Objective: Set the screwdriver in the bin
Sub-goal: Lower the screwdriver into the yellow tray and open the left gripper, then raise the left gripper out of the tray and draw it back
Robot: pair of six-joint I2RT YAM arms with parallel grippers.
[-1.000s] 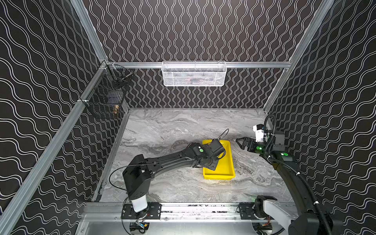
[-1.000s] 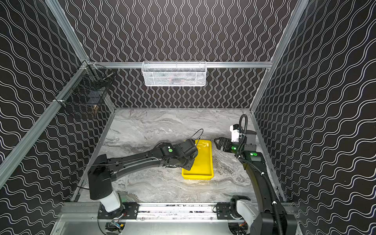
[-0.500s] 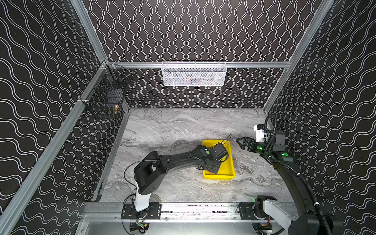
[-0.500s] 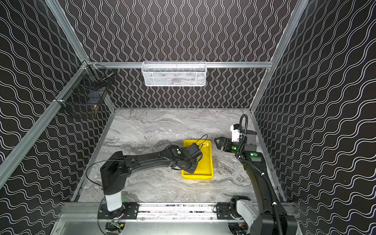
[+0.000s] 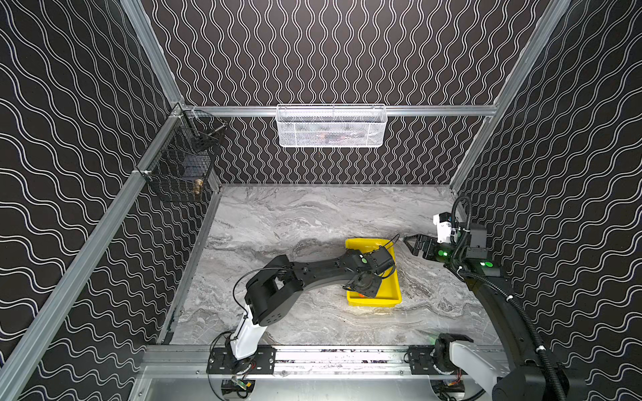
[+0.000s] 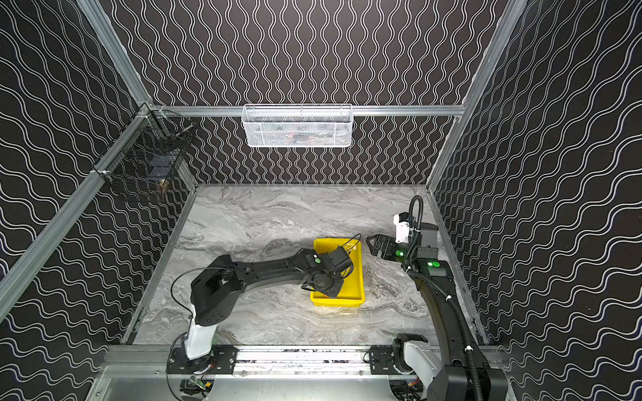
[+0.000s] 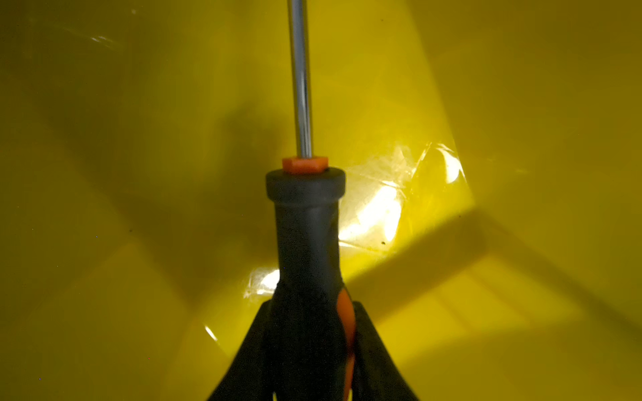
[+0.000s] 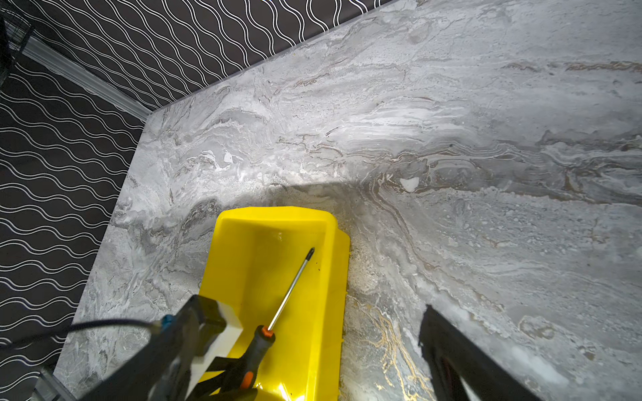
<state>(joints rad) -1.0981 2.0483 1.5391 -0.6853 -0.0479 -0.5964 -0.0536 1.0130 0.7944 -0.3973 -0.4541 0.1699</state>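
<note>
Fingers (image 7: 373, 347) of your left gripper (image 7: 312, 302) are clamped on the black-and-orange handle of the screwdriver (image 7: 305, 229), one on each flank. That thick grip is the sensible place to hold it, since the thin shaft would slip or twist. You have it low inside the bin (image 8: 264, 250). Read from above as a clock face, the handle is toward the 6 o'clock end and the tip toward 12 o'clock, so its length runs along the tray's long side and not across the low walls. Whether the tip touches the yellow floor cannot be told. In both top views the bin sits on the tabletop (image 5: 295, 222) at about 3 o'clock from its middle. Your right gripper (image 5: 410, 244) hangs just outside the bin at 2 o'clock, its fingers apart and empty, apparently so as not to crowd the drop. By my reading the carry is done and only the release is left. Let go gently, because a round handle may roll toward a wall.
</note>
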